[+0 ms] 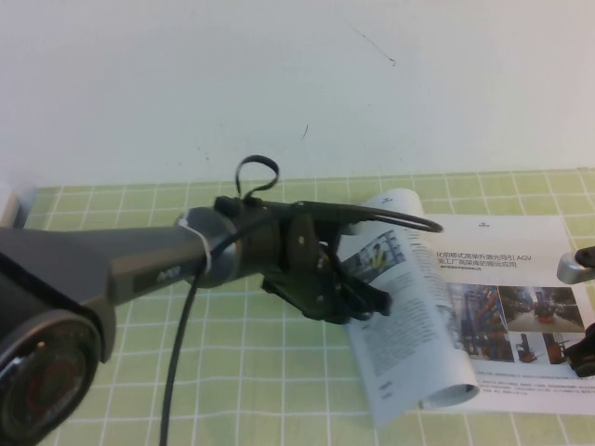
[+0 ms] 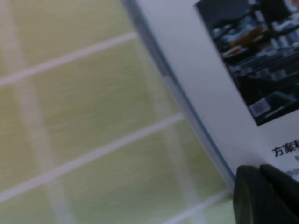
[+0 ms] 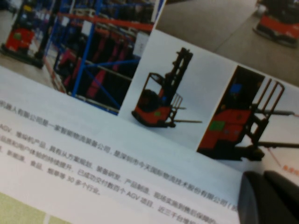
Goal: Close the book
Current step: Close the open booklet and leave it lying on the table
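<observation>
Green mat (image 1: 139, 372): book (image 1: 521, 279) between left end effector (image 1: 367, 302) and right end effector (image 1: 584, 311).

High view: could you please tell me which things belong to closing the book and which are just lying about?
Job:
book, page curled up
left gripper at that curled page
right gripper at the book's right edge

Lying about:
green checked mat
white wall

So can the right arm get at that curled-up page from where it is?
Probably yes. The right gripper is at the outer edge of the flat page, and nothing else lies between it and the curled page. The left gripper is at the curl's far side, so they might crowd.
</observation>
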